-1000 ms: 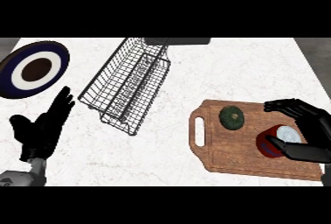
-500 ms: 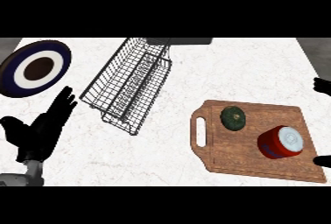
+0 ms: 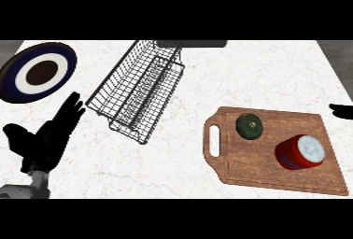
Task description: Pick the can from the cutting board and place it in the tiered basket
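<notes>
Neither hand is touching the can (image 3: 300,151), sitting near the board's (image 3: 276,179) right edge: the left hand (image 3: 45,140) is resting open-fingered at the worktop's (image 3: 241,74) left edge, the right hand (image 3: 341,110) perhaps idling, barely showing at its right.

The can (image 3: 301,152) is sitting on the board (image 3: 269,179), lower right; the basket (image 3: 138,93) is lying upper centre; the left hand (image 3: 43,140) is resting lower left, fingers straight.
</notes>
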`<state>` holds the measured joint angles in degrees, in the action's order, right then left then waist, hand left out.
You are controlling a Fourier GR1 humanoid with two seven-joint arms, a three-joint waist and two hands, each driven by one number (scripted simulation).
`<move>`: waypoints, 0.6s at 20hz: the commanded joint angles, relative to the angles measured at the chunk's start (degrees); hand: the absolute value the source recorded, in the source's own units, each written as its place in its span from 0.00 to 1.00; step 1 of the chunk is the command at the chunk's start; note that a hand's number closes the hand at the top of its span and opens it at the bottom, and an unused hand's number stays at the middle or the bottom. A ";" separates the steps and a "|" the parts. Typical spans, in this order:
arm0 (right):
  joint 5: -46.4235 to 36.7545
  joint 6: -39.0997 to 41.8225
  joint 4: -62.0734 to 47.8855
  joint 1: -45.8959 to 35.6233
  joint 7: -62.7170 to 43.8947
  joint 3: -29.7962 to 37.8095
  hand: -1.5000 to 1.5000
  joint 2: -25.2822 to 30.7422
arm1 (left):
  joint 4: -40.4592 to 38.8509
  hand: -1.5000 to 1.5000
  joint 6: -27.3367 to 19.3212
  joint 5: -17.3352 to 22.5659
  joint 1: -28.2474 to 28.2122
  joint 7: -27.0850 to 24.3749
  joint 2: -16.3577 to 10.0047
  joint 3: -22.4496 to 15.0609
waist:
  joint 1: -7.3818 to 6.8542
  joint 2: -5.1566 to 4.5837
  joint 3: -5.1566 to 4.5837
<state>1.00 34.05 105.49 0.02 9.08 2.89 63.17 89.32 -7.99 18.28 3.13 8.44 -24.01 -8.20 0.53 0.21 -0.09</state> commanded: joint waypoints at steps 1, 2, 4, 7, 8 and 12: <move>0.72 5.65 7.18 4.68 -3.16 3.16 0.00 3.40 | 0.70 0.50 0.65 -0.66 -1.59 -0.29 0.05 0.75 | 0.56 0.13 0.04; -0.11 4.83 7.81 1.81 -7.51 0.94 0.00 0.47 | 2.96 0.50 1.42 -1.33 -3.11 -0.61 -0.26 0.51 | -0.37 -0.03 0.05; -5.86 2.14 5.49 0.38 -9.17 -3.01 0.00 -5.71 | -0.21 0.50 2.56 -0.29 0.91 1.56 0.61 2.28 | -0.57 -0.20 0.08; -7.99 1.92 4.99 -0.21 -11.37 -2.34 0.00 -8.72 | 3.47 0.50 0.51 -2.32 -0.49 3.25 1.77 1.75 | -0.72 -0.16 0.11; -10.89 -0.05 8.98 5.00 -11.55 -3.90 0.00 -10.45 | -0.32 0.50 5.51 0.24 -1.95 -1.30 -0.06 4.42 | -0.30 -0.11 0.09; -16.05 -1.37 6.42 -0.04 -18.14 -9.22 0.00 -16.83 | 1.74 0.50 4.39 -1.88 -0.50 2.38 1.06 3.56 | -0.95 -0.24 0.09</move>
<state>-10.14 34.38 113.26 2.18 -4.79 -2.37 52.04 89.97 -5.11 16.45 2.86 9.56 -22.74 -5.44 0.01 0.05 -0.01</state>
